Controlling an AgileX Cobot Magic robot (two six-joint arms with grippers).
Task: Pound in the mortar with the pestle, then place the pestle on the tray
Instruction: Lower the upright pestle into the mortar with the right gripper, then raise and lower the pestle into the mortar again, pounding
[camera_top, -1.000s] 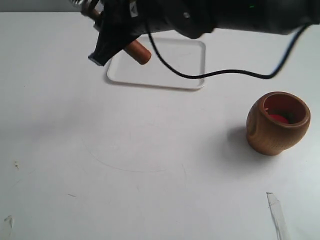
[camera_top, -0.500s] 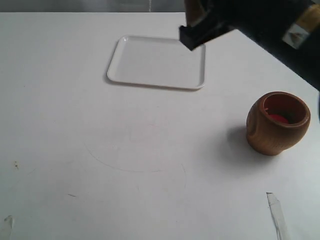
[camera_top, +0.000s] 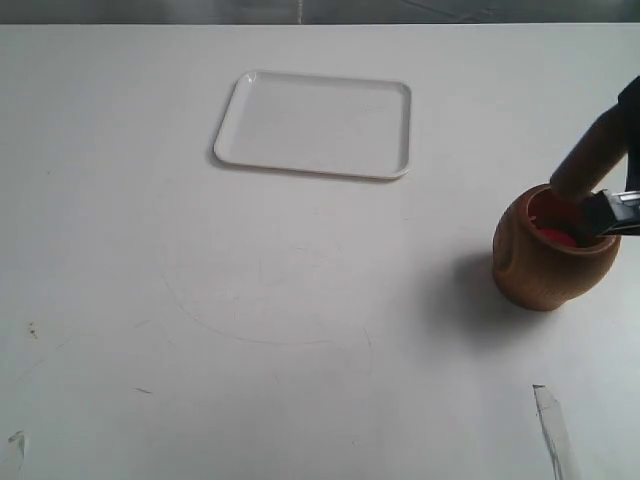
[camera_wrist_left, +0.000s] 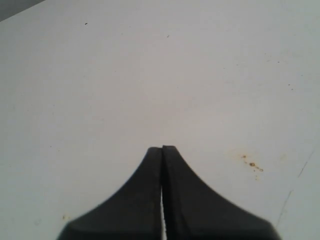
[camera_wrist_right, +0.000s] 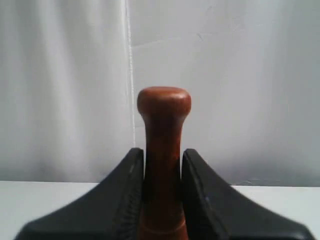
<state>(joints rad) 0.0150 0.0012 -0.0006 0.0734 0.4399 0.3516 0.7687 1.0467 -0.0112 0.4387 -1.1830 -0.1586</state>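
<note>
You look to be on the pounding step: your right hand (camera_wrist_right: 162, 152) grips the pestle (camera_wrist_right: 163, 115) at the mouth of the mortar (camera_top: 545, 265) by the right edge, so next push straight down, while your left hand (camera_wrist_left: 162, 150) is pinched shut on nothing and the tray (camera_top: 315, 125) sits upper middle.

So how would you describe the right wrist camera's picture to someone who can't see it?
A reddish-brown wooden pestle fills the middle, its shaft clamped from either side by two black jaws and its small rounded knob sticking out beyond them. Behind it are a plain whitish backdrop and a strip of white table.
</note>
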